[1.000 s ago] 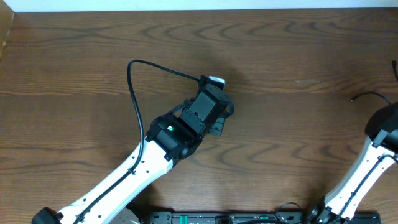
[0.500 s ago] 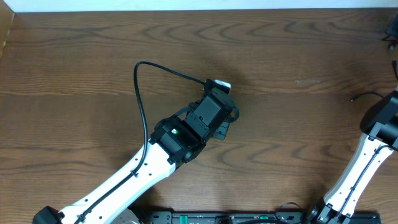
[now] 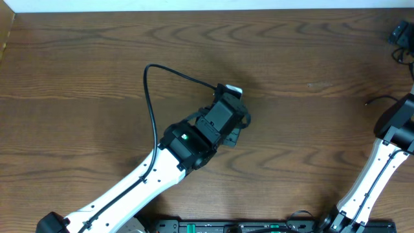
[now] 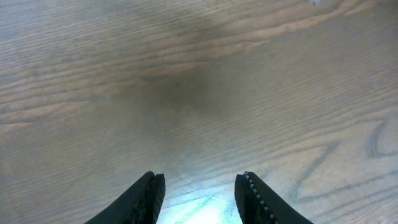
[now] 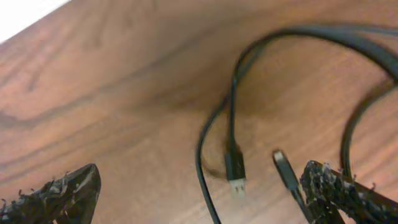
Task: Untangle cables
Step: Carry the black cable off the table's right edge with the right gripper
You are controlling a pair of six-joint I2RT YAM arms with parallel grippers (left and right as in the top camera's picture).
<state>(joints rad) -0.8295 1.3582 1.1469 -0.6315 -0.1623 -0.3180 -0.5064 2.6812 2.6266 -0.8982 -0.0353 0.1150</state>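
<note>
Your desk [image 3: 77,77] lies bare beneath the left arm [image 3: 129,188], which has crept slightly right, its left pincer [image 4: 199,190] apart over wood. The right pincer [image 5: 200,171], also apart, has reached the far-right edge, above the black cable [image 5: 231,106] and its 2 plugs [image 5: 235,169]. No white cable shows, so a grasp here looks next.

No legible text or labels anywhere

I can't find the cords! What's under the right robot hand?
Under the open right hand, a black cable loops on the wooden table, two plug ends showing. The hand's finger covers part of one loop. I see no white one.
</note>
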